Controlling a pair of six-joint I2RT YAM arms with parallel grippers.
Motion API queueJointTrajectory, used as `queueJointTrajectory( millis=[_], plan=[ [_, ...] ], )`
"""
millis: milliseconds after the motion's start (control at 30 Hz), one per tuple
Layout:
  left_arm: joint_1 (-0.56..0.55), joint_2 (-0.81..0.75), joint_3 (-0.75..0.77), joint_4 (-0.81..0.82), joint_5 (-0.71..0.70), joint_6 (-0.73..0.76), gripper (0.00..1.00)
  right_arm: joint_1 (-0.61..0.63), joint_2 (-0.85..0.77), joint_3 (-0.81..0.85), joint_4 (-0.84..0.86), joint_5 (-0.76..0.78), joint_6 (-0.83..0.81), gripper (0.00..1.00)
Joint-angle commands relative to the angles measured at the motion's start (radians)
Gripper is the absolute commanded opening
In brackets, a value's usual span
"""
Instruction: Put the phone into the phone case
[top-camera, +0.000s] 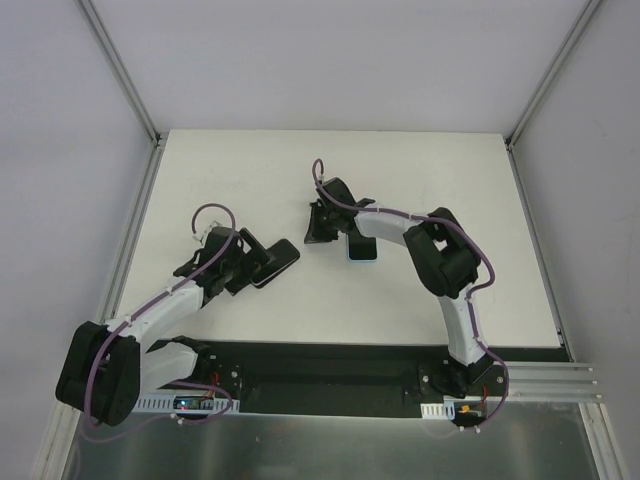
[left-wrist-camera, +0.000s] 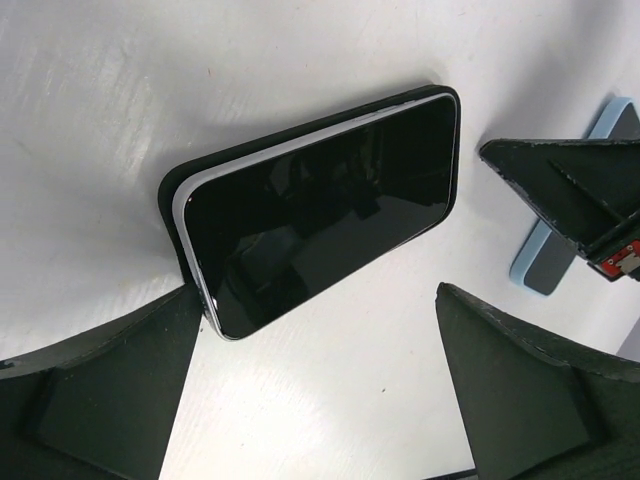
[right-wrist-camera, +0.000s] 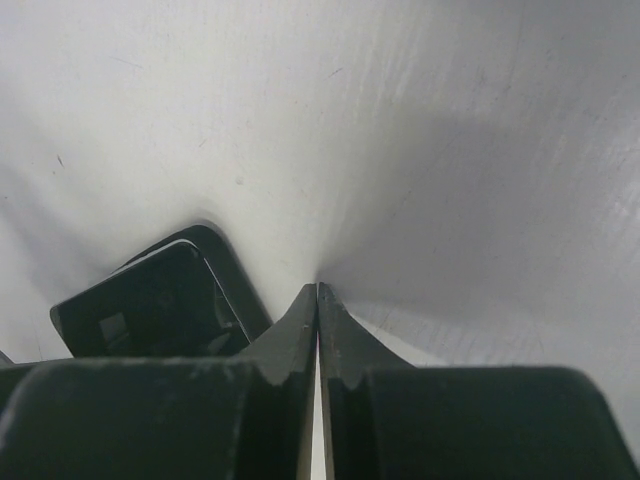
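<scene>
Black glossy phone (left-wrist-camera: 320, 205) on matte case (left-wrist-camera: 171, 190)

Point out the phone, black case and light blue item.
phone (left-wrist-camera: 320, 210), left wrist view, screen centre.
black case (left-wrist-camera: 170, 200), left wrist view, left rim.
light blue item (left-wrist-camera: 528, 258), left wrist view, near edge.

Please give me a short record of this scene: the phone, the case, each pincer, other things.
phone: screen up, lying on the phone case, one end seemingly not pressed in
phone case: black, flat on the table, under the phone
left pincer: open, close to the phone, holding nothing
right pincer: shut, tips near the table, holding nothing
other: blue-edged flat item near the right pincer
</scene>
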Motion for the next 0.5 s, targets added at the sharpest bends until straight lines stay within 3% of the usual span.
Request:
queueJointTrajectory(
  millis=[0,200,367,400,467],
  plan=[
    [-0.006,-0.007,0.08,-0.153,-0.019,0.101,0.99,-0.011,-0.033,0.01,-0.106,0.023,-0.041,0.05],
    [-0.005,0.052,0.226,-0.296,-0.092,0.262,0.96,-0.011,-0.057,-0.013,-0.117,0.021,-0.047,0.05],
    [0.046,0.109,0.309,-0.333,-0.1,0.421,0.87,-0.009,-0.105,-0.053,-0.116,0.015,-0.046,0.06],
    [0.076,0.127,0.324,-0.337,-0.089,0.443,0.83,-0.008,-0.126,-0.065,-0.114,0.014,-0.046,0.07],
    [0.101,0.181,0.364,-0.343,-0.051,0.481,0.61,-0.006,-0.149,-0.082,-0.113,0.012,-0.044,0.08]
  ],
)
